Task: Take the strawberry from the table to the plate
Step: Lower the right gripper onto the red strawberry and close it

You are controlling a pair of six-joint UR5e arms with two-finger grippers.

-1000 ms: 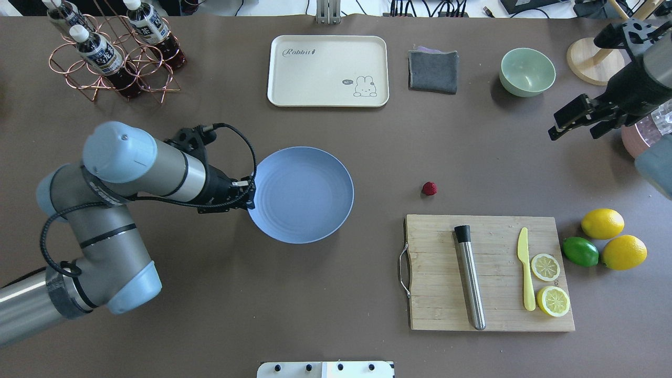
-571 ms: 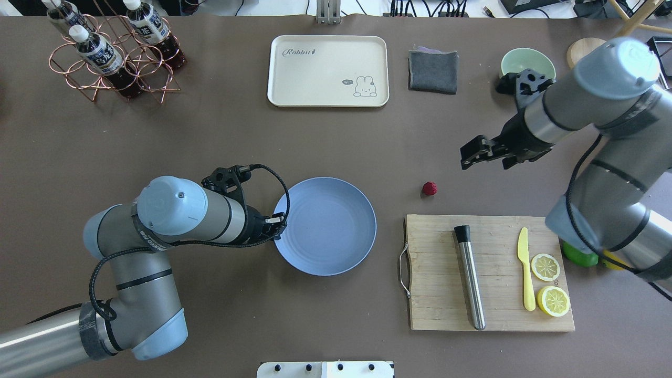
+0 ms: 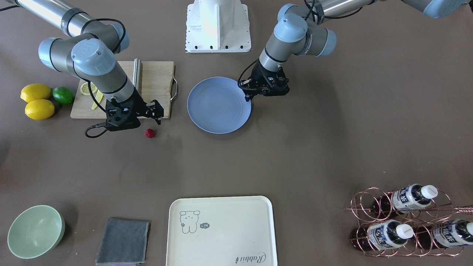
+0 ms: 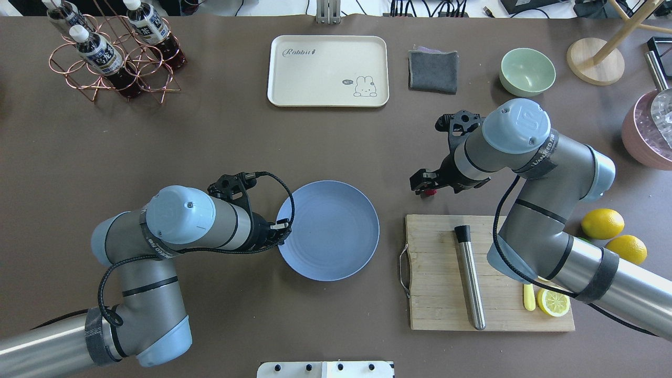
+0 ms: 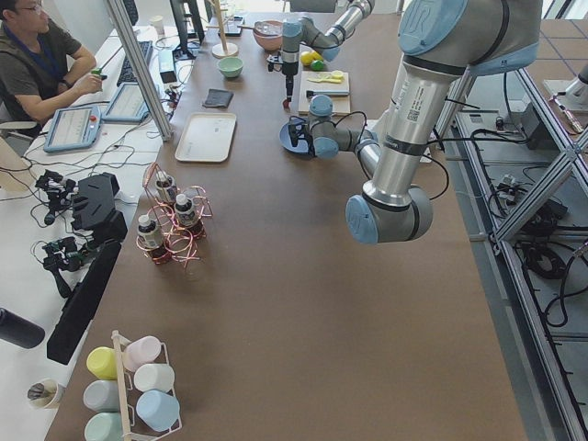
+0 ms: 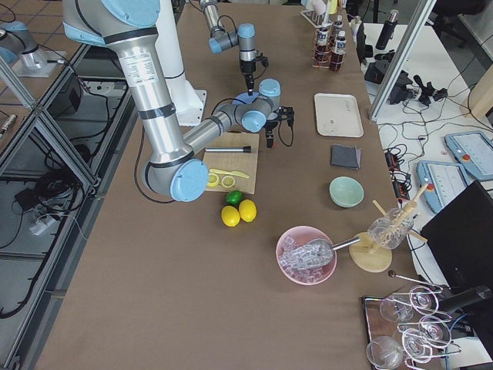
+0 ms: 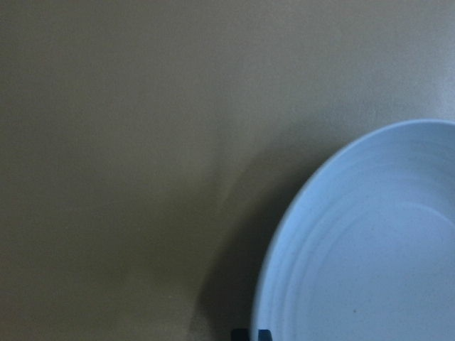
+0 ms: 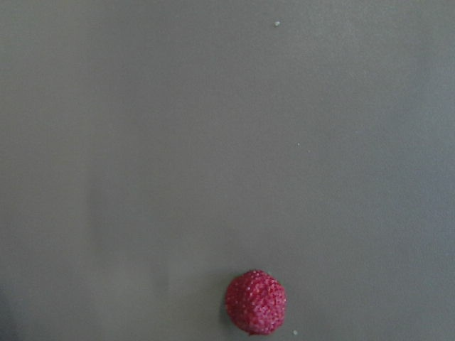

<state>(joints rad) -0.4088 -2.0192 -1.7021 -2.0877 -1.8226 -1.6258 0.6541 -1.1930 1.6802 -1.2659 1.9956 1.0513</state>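
Nothing is placed yet: strawberry is seen overhead at 3 o'clock of plate, under parted jaws of right gripper; plate seems clamped by left gripper.

**Berry Nearly Lost Under the Right Gripper**

From overhead, the strawberry is only a red sliver poking out beneath the right gripper, and in both side views it is too small to pick out. The right arm covers the lime and most of the yellow knife near the table's right edge. The left wrist view is soft and cuts the plate off at right and bottom. The left gripper's fingertips barely peek in there.
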